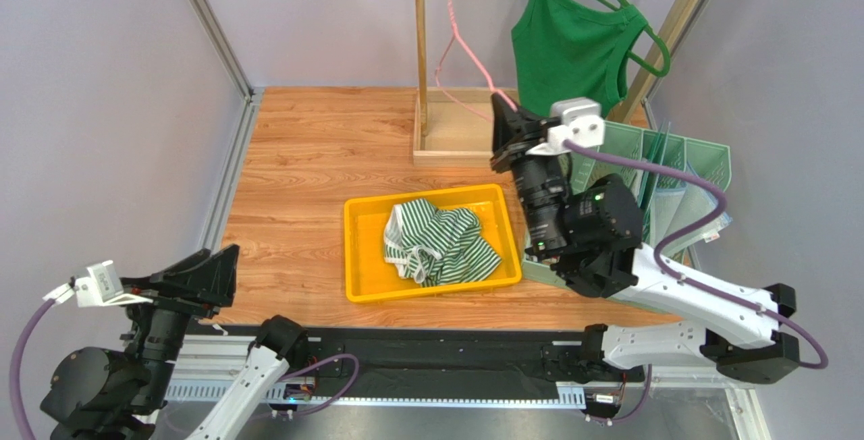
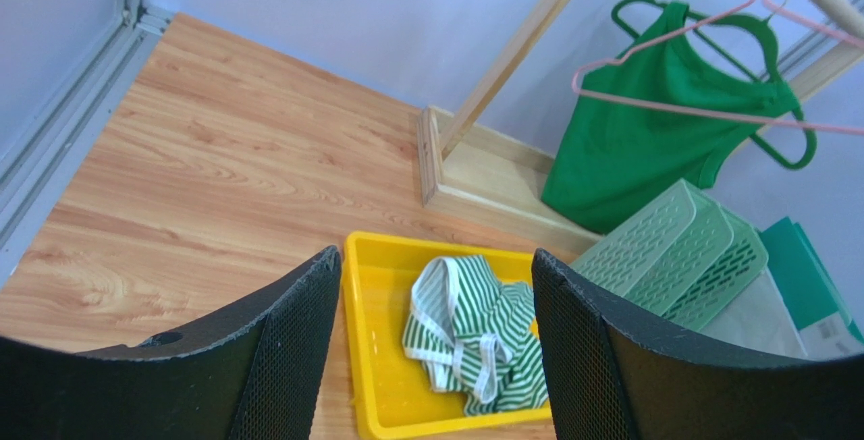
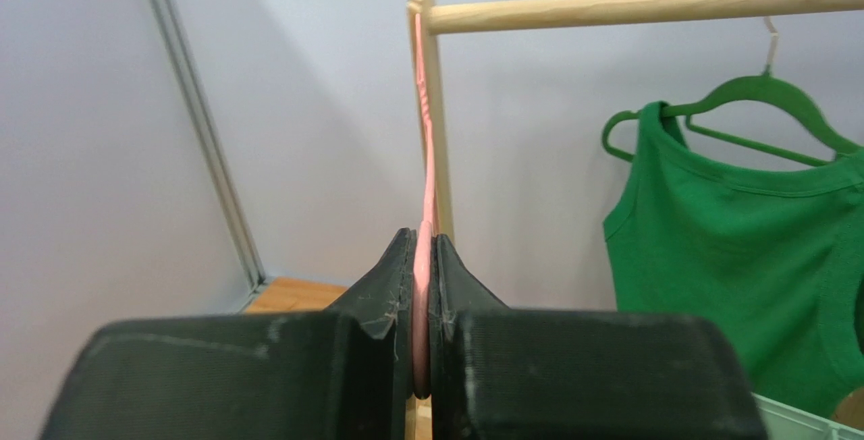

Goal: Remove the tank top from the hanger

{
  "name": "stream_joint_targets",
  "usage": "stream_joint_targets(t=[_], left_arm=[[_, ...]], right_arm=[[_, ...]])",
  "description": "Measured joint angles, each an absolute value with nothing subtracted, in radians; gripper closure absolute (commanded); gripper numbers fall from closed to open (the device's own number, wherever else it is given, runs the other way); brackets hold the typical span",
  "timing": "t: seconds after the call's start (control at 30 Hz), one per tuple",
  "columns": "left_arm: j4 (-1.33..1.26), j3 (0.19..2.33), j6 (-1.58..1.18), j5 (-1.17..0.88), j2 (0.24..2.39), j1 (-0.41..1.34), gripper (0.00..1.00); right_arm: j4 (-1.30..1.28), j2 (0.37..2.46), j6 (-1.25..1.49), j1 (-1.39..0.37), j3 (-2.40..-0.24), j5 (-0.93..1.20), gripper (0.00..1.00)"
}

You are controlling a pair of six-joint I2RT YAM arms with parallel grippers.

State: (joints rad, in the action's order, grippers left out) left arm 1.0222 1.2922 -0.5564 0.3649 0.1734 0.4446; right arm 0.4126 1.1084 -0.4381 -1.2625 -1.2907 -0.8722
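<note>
Starting at the near left corner of the counter (image 1: 304, 157): the left gripper (image 2: 434, 255) hovers just off the edge, jaws gaping wide with nothing between them.

In the middle, close to the near edge, there's a yellow tray (image 1: 354, 258), shiny hard plastic with a raised rim. A striped tank top (image 1: 441, 243) lies crumpled in it, green and white with white binding, and it's off any hanger.

At the far edge stands a wooden rack (image 1: 419, 45), pale square posts on a box base with a round rail on top. A thin pink hanger (image 3: 427, 157) is held in the air, off the rail, completely bare. The right gripper (image 3: 424, 243) has its jaws pinched tight on the lower end of that hanger.

Further right, a green tank top (image 1: 568, 50) is on a chunky green hanger (image 3: 768, 86) up on the same rail. It's a plain soft knit and drapes a bit crooked. Mesh baskets (image 2: 669, 248) in pale green plastic sit along the right edge underneath.

So the striped one looks done, and if there's more to do it's the green one. My guess on handling is that it's light and floppy with zero stiffness, and stretchy enough to snag on the hanger's hooked ends. I'd pinch a shoulder strap near the hanger's tip and peel it outward over the end, since yanking the hem would probably just drag the hanger along the rail.
</note>
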Motion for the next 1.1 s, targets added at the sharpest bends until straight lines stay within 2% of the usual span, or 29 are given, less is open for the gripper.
stream_joint_targets(t=[0.23, 0.5, 0.8, 1.1], left_arm=[[1.034, 1.252, -0.551, 0.3, 0.198, 0.445, 0.26], [1.053, 1.251, -0.551, 0.251, 0.198, 0.445, 0.26], [1.092, 1.257, -0.552, 0.237, 0.198, 0.445, 0.26], [1.119, 1.271, -0.552, 0.236, 0.198, 0.445, 0.26]], right_arm=[[0.351, 1.108, -0.39, -1.093, -1.363, -0.828, 1.0], [0.271, 1.283, -0.358, -0.952, -1.619, -0.73, 1.0], [0.207, 1.485, -0.355, -0.916, -1.846, -0.688, 1.0], [0.165, 1.614, -0.389, -0.913, -1.935, -0.686, 1.0]])
